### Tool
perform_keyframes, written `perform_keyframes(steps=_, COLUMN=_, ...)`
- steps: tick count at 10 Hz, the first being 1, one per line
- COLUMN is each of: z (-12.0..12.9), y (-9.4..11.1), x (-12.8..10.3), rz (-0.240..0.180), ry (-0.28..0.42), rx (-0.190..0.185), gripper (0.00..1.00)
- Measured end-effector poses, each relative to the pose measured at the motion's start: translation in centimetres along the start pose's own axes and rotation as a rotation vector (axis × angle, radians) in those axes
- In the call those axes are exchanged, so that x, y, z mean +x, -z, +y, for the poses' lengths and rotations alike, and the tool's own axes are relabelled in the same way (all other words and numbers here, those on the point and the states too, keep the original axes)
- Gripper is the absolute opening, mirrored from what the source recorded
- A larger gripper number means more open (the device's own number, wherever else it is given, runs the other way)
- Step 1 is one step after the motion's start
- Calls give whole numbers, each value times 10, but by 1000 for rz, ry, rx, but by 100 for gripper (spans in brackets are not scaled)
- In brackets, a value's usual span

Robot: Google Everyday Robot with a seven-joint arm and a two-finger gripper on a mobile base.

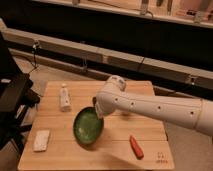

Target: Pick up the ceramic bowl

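Note:
The ceramic bowl point(88, 128), green and glossy with a dark rim, is over the middle of the wooden table point(125, 155). It is tilted, its inside facing the camera, with a shadow under its lower edge. My gripper point(97, 107) is at the bowl's upper right rim, at the end of the white arm point(150, 107) that reaches in from the right. It is shut on that rim, and the wrist hides most of the fingers.
A small white bottle point(64, 97) stands at the table's left rear. A white pad point(41, 140) lies at the front left and a red-orange oblong item point(136, 146) at the front right. A black chair point(12, 97) stands left of the table.

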State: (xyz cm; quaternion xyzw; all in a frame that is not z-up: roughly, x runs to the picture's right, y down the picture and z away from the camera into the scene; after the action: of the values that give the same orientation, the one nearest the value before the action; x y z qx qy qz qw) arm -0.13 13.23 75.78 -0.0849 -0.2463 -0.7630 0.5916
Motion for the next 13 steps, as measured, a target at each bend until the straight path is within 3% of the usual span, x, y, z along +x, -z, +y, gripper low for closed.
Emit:
perform_keyframes(steps=8, z=31, y=22, x=16, rz=6, ry=5, rx=2, gripper=1)
perform_keyframes(steps=13, z=37, y=29, x=23, rz=8, ry=11, rx=3, gripper=1)
